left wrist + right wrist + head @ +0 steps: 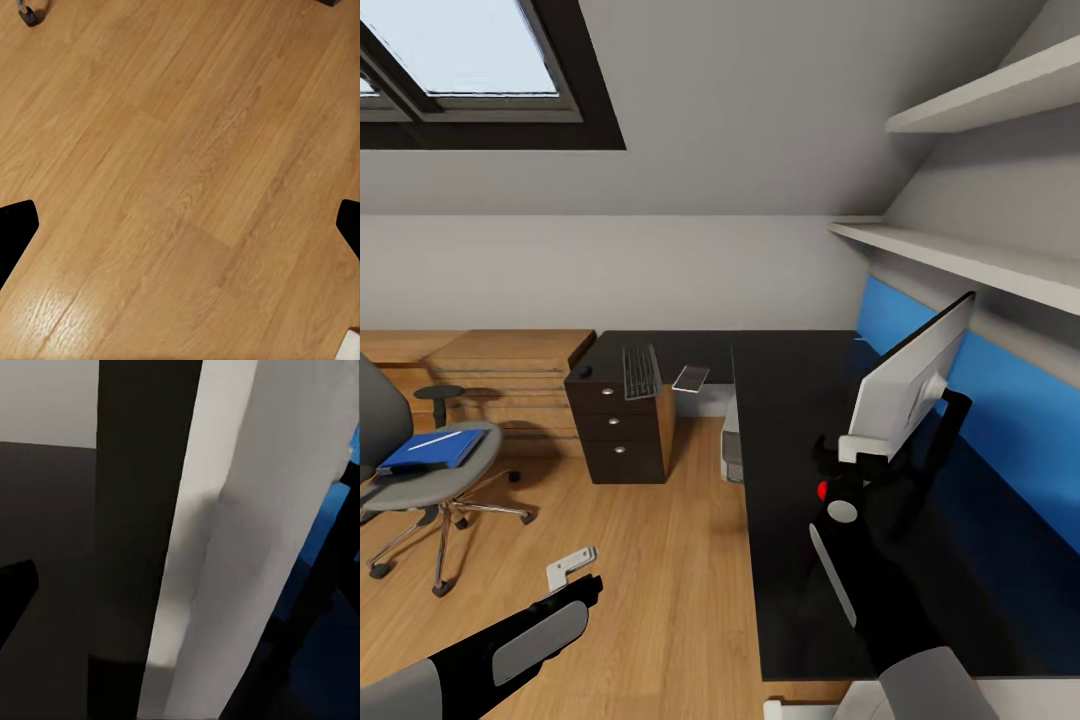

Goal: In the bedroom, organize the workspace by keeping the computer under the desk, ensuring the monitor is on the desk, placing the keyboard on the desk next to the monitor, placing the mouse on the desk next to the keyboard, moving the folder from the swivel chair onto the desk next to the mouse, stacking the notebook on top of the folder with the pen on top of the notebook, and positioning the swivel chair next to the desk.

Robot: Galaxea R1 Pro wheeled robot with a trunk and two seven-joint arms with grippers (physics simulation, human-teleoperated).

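Observation:
The monitor (908,385) stands tilted over the black desk (790,560), its white rear shell facing me and its screen facing away from the blue wall panel. My right gripper (848,455) is open around the monitor's lower near corner; in the right wrist view the white shell (247,547) lies between the wide-spread fingertips (15,585). The keyboard (642,370), mouse (584,372) and notebook (691,378) lie on the desk's far wing. The blue folder (435,450) rests on the swivel chair (420,485), with a thin pale line that may be the pen on it. The computer (732,440) sits under the desk. My left gripper (572,568) hangs open over the floor.
A dark drawer unit (620,425) with silver knobs stands under the desk's far wing. A low light-wood shelving unit (500,370) runs along the back wall. White shelves (960,260) hang above the blue panel (1020,400). Wooden floor (180,165) lies between chair and desk.

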